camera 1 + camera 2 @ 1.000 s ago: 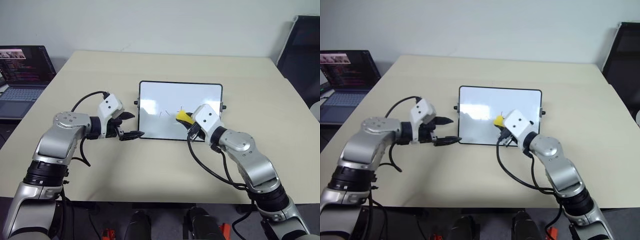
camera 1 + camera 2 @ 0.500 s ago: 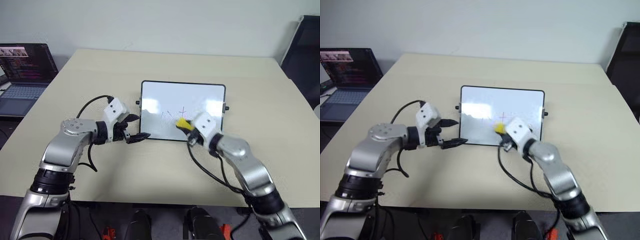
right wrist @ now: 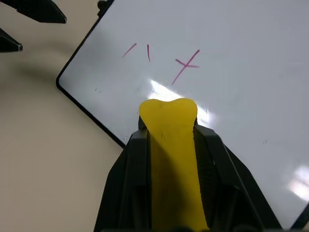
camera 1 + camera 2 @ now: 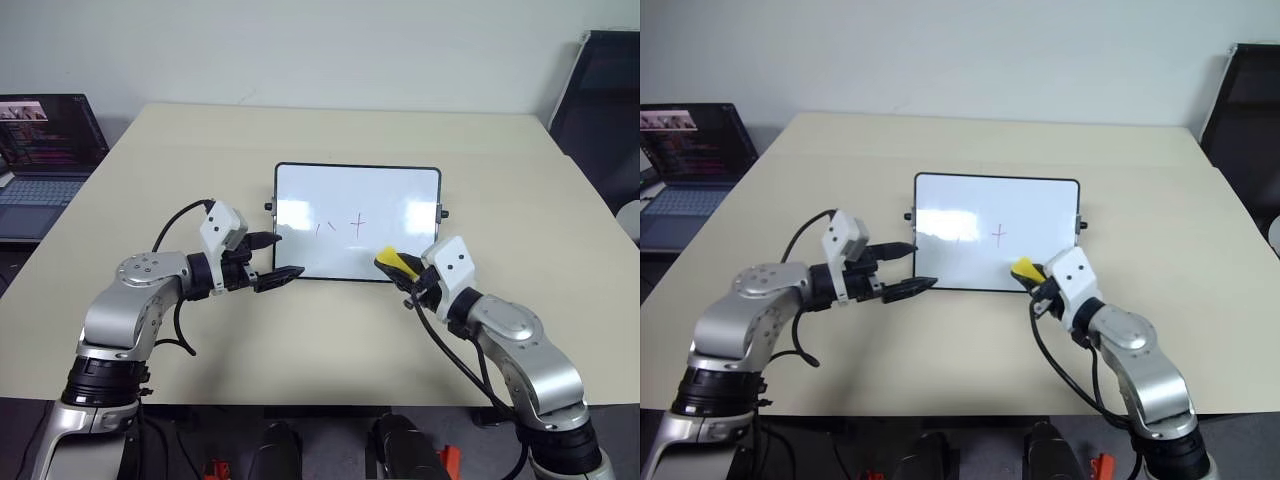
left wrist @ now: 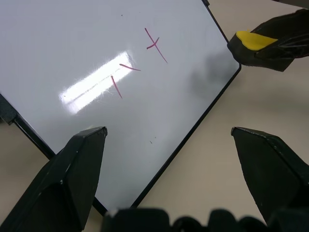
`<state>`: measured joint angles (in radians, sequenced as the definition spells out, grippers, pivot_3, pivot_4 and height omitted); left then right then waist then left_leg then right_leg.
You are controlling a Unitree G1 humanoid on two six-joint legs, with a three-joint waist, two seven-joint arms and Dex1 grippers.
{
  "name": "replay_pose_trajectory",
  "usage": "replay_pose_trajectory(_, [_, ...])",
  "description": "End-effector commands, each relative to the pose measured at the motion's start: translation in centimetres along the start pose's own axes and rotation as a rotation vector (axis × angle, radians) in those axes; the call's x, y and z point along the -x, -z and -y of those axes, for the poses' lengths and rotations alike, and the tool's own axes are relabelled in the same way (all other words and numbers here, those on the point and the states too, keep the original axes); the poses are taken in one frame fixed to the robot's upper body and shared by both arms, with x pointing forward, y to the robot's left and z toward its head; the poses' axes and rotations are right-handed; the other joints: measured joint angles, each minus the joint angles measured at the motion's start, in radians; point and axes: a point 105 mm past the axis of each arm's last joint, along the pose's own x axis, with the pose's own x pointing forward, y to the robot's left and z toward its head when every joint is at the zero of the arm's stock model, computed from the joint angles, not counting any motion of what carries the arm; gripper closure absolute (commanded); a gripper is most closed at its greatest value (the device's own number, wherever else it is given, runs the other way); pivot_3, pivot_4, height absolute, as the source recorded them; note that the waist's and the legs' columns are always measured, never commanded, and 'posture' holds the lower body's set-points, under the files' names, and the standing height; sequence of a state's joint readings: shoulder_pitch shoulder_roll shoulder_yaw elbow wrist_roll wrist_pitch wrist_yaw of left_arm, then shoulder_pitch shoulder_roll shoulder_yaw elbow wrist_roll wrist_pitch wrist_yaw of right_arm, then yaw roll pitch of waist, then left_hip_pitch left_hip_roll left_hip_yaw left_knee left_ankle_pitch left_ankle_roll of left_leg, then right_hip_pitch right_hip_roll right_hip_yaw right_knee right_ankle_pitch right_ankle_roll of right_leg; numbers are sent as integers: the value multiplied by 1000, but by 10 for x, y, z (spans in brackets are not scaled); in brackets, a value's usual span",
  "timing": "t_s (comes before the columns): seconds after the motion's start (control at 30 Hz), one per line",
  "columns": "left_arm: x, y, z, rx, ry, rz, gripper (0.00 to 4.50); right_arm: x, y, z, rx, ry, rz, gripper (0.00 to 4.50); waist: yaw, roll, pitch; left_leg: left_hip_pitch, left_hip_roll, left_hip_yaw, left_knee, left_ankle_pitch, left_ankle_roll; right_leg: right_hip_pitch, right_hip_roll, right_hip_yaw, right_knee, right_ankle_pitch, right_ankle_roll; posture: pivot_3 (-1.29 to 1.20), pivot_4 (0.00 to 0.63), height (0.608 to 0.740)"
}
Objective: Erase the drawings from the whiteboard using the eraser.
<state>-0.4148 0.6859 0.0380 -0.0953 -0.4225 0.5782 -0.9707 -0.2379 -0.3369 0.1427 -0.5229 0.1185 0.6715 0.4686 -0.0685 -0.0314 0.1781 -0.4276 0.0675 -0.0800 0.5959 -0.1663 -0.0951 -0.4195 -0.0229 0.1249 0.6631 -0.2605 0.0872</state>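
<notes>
**Mia:** Since a moment ago, the right gripper (image 4: 402, 268) has slid off the middle of the whiteboard (image 4: 357, 222) to its near right corner. Before, it covered the red marks. Now they show.

**Ben:** What is it holding?

**Mia:** The eraser (image 4: 395, 263). The two black fingers are squeezed tight on it, one on each side. The yellow end sticks out past the fingertips and hangs over the near edge of the whiteboard, close to that corner.

**Ben:** Where are the drawings (image 4: 340, 227)?

**Mia:** In the middle of the whiteboard. You can see a red plus and two short slanted strokes beside it. They sit further onto the whiteboard than the eraser.

**Ben:** And the other one?

**Mia:** The left gripper (image 4: 277, 258) is by the near left corner of the whiteboard. Its fingers are spread wide apart with nothing between them. One fingertip is over the left edge of the whiteboard, and the other is just off the near edge, over the table (image 4: 300, 330).

**Ben:** Anything else?

**Mia:** A laptop (image 4: 45, 150) is open, far off to the left of the whiteboard.
</notes>
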Motion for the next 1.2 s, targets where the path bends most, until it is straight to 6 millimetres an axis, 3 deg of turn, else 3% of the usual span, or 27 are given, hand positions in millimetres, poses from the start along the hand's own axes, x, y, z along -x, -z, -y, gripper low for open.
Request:
replay_pose_trajectory(0.03, [-2, -14, 1, -68, 5, 24, 0, -27, -21, 5, 199, 18, 51, 3620, -6, 0, 0, 0, 0, 0, 0, 0, 0, 0, 0, 0, 0, 0, 0, 0, 150, 740])
replay_pose_trajectory(0.2, [-10, -16, 9, -90, 51, 27, 0, -67, -34, 30, 356, 122, 43, 3622, -12, 0, 0, 0, 0, 0, 0, 0, 0, 0, 0, 0, 0, 1, 1, 0, 150, 740])
replay_pose_trajectory(0.37, [-11, -15, 12, -113, 71, 15, 0, -84, -28, 43, 417, 149, -2, 3622, -12, 0, 0, -2, 0, 0, -1, 0, 0, 0, 0, 0, -1, 4, 5, 0, 150, 740])
replay_pose_trajectory(0.6, [-10, -12, 13, -110, 76, 14, 0, -69, 23, 7, 444, -130, -205, 3625, -14, -1, 0, 2, 0, 0, -2, 0, 0, 2, 0, 0, 0, 2, 7, 0, 150, 740])
replay_pose_trajectory(0.67, [-10, -11, 12, -110, 75, 13, 0, -69, 21, 10, 471, -108, -199, 3630, -15, -1, 0, 6, 0, 0, -2, 0, 0, 6, 0, 0, 0, -1, 2, 0, 150, 740])
replay_pose_trajectory(0.87, [-8, -7, 13, -100, 78, 6, 0, -77, -13, 49, 532, 173, -92, 3630, -17, -1, 0, 12, -1, 0, -1, 0, 0, 10, 0, 2, 0, 1, -1, 0, 150, 740])
replay_pose_trajectory(1.0, [-8, -4, 15, -91, 83, 1, 0, -77, -7, 47, 517, 153, -116, 3631, -15, -1, 0, 11, -2, 0, -1, 1, 1, 11, 0, 2, -1, 1, -2, 0, 150, 740])
replay_pose_trajectory(1.2, [-5, 0, 15, -84, 78, -5, 0, -71, 22, 18, 478, -53, -226, 3631, -16, -1, -1, 11, -1, 0, -2, 1, 1, 11, 1, 2, -1, 1, -1, 0, 150, 740])
